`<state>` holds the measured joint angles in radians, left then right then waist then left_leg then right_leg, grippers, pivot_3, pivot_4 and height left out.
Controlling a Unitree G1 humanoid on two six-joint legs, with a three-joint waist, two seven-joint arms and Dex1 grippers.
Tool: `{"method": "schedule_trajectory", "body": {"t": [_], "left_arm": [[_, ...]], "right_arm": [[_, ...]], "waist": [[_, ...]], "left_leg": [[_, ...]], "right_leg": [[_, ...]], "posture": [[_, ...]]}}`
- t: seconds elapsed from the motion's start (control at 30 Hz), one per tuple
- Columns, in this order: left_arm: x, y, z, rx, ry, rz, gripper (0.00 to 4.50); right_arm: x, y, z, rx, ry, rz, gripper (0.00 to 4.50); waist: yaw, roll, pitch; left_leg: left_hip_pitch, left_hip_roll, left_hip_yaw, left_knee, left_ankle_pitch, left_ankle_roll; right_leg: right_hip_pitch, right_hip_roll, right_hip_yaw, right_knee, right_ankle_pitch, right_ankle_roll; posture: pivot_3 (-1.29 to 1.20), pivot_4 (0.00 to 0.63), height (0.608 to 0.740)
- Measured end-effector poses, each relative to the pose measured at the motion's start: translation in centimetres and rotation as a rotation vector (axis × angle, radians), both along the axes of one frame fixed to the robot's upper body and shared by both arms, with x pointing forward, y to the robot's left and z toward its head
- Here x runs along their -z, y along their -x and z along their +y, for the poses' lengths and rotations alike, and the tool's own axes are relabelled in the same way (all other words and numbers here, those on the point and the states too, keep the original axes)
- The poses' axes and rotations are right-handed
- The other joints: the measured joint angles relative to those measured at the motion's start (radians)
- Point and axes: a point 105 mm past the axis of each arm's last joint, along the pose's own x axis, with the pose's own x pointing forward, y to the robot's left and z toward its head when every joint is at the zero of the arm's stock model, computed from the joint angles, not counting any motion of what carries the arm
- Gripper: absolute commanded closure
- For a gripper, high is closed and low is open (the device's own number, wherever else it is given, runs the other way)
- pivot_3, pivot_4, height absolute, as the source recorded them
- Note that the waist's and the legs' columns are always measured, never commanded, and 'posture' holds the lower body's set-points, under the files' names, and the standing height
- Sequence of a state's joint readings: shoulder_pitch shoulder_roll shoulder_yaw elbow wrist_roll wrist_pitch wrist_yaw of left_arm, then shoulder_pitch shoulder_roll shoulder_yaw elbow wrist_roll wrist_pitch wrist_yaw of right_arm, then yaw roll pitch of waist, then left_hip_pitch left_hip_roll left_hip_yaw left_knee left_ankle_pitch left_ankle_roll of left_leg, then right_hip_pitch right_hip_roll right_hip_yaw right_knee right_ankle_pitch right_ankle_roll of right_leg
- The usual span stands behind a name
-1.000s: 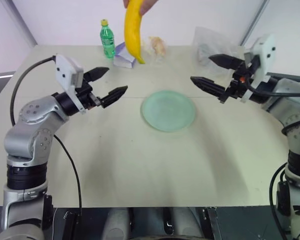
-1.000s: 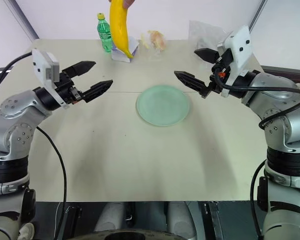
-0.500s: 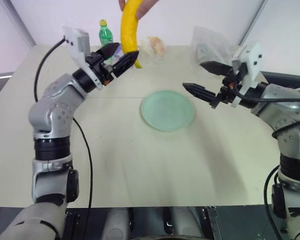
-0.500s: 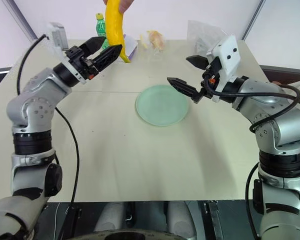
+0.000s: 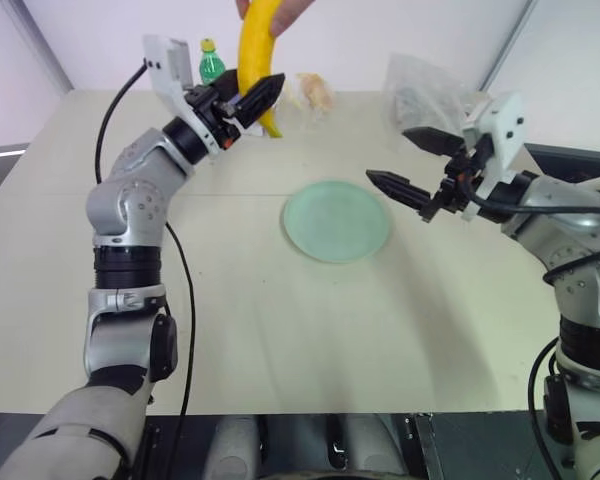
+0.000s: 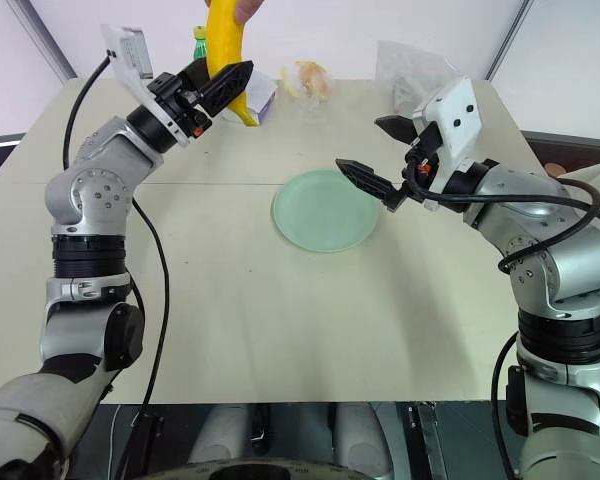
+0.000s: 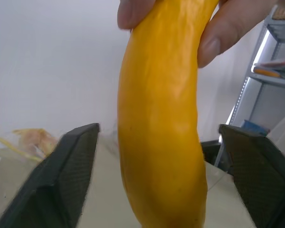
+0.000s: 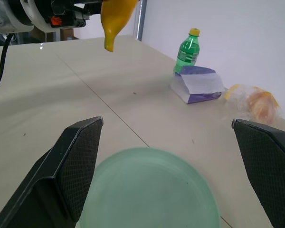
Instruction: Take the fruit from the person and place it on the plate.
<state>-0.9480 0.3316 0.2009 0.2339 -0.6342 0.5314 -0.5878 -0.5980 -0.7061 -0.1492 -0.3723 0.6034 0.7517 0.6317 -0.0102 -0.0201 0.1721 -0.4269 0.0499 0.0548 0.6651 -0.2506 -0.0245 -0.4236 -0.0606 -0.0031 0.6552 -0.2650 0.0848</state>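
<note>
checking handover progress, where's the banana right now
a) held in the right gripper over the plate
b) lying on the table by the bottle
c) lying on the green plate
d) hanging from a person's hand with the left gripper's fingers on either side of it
d: the banana hangs from the person's hand, and the left gripper has a finger on each side of it; the plate holds nothing.

The banana (image 5: pixel 256 50) runs off the top edge, as does the person's hand (image 5: pixel 292 12). The left gripper (image 5: pixel 248 98) covers part of the banana's lower half.
</note>
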Motion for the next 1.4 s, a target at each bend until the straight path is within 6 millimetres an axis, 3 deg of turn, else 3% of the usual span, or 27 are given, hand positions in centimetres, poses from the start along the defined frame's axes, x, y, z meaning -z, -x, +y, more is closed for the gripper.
{"method": "schedule_trajectory", "body": {"t": [0.07, 0.1, 0.3, 0.47, 0.63, 0.73, 0.83, 1.03, 1.13, 1.27, 1.4], "left_arm": [[0.0, 0.0, 0.0, 0.002, 0.004, 0.001, 2.79], [0.0, 0.0, 0.0, 0.002, 0.005, 0.000, 2.93], [0.0, 0.1, 0.0, 0.011, 0.002, 0.004, 2.93], [0.6, 0.2, -0.8, 0.042, -0.040, 0.030, 2.93], [3.7, -0.1, -2.3, 0.077, -0.111, 0.138, 2.93], [7.9, -1.3, -3.6, 0.105, -0.151, 0.294, 2.93], [10.7, -2.0, -5.0, 0.129, -0.161, 0.422, 2.93], [11.7, -2.9, -7.2, 0.157, -0.180, 0.519, 2.93], [13.3, -3.1, -8.2, 0.172, -0.181, 0.611, 2.93], [15.5, -2.3, -9.7, 0.218, -0.212, 0.724, 2.93], [16.1, -1.3, -10.7, 0.277, -0.258, 0.756, 2.93]], "right_arm": [[0.1, 0.0, 0.0, 0.002, 0.001, 0.002, 0.00], [0.1, 0.0, -0.1, 0.003, 0.001, 0.002, 0.00], [0.2, 0.0, -0.3, 0.010, 0.013, 0.001, 0.00], [1.3, 0.3, -1.6, 0.040, 0.049, 0.037, 0.00], [2.6, 1.5, -2.2, 0.037, 0.086, 0.082, 0.00], [3.2, 2.2, -2.4, 0.044, 0.085, 0.097, 0.00], [3.4, 2.6, -2.4, 0.057, 0.086, 0.100, 0.00], [3.5, 3.2, -2.4, 0.092, 0.081, 0.093, 0.00], [3.7, 3.6, -2.5, 0.115, 0.069, 0.098, 0.00], [3.8, 4.0, -2.5, 0.137, 0.066, 0.096, 0.00], [3.8, 4.0, -2.6, 0.155, 0.062, 0.097, 0.00]], "waist": [[0.000, 0.000, 0.000], [0.000, 0.000, 0.000], [0.001, 0.000, 0.000], [0.004, 0.000, 0.000], [0.001, 0.000, 0.000], [0.002, 0.000, 0.000], [0.002, -0.001, 0.000], [0.002, -0.001, 0.001], [0.002, -0.001, 0.001], [0.001, -0.001, 0.001], [-0.001, -0.001, 0.001]], "left_leg": [[0.000, 0.000, 0.000, 0.000, 0.000, 0.000], [0.000, 0.000, 0.000, 0.000, 0.000, 0.000], [0.000, 0.000, 0.000, 0.000, 0.000, 0.000], [0.000, 0.000, 0.000, 0.000, 0.000, 0.000], [0.000, 0.000, 0.000, 0.000, 0.000, 0.000], [0.000, 0.000, 0.000, 0.000, 0.000, 0.000], [0.000, 0.000, 0.000, 0.000, 0.000, 0.000], [0.000, -0.001, -0.001, 0.000, 0.000, 0.000], [0.000, -0.001, -0.001, 0.000, 0.000, 0.000], [-0.001, -0.001, -0.001, 0.000, 0.000, 0.000], [0.000, -0.001, -0.001, 0.000, 0.000, 0.000]], "right_leg": [[0.000, 0.000, 0.000, 0.000, 0.000, 0.000], [0.000, 0.000, 0.000, 0.000, 0.000, 0.000], [0.000, 0.000, 0.000, 0.000, 0.000, 0.000], [0.000, 0.000, 0.000, 0.000, 0.000, 0.000], [0.000, 0.000, 0.000, 0.000, 0.000, 0.000], [0.000, 0.000, 0.000, 0.000, 0.000, 0.000], [0.000, 0.000, 0.000, 0.000, 0.000, 0.000], [0.000, 0.000, 0.000, 0.000, 0.000, 0.000], [0.000, 0.000, 0.000, 0.000, 0.000, 0.000], [0.000, 0.000, 0.000, 0.000, 0.000, 0.000], [0.000, 0.001, 0.000, 0.000, 0.000, 0.000]], "posture": [[0.00, 0.150, 0.731], [0.00, 0.150, 0.731], [0.00, 0.150, 0.731], [0.00, 0.150, 0.731], [0.00, 0.150, 0.731], [0.00, 0.150, 0.731], [0.00, 0.150, 0.731], [0.00, 0.150, 0.731], [0.00, 0.150, 0.731], [0.00, 0.150, 0.731], [0.00, 0.150, 0.731]]}}
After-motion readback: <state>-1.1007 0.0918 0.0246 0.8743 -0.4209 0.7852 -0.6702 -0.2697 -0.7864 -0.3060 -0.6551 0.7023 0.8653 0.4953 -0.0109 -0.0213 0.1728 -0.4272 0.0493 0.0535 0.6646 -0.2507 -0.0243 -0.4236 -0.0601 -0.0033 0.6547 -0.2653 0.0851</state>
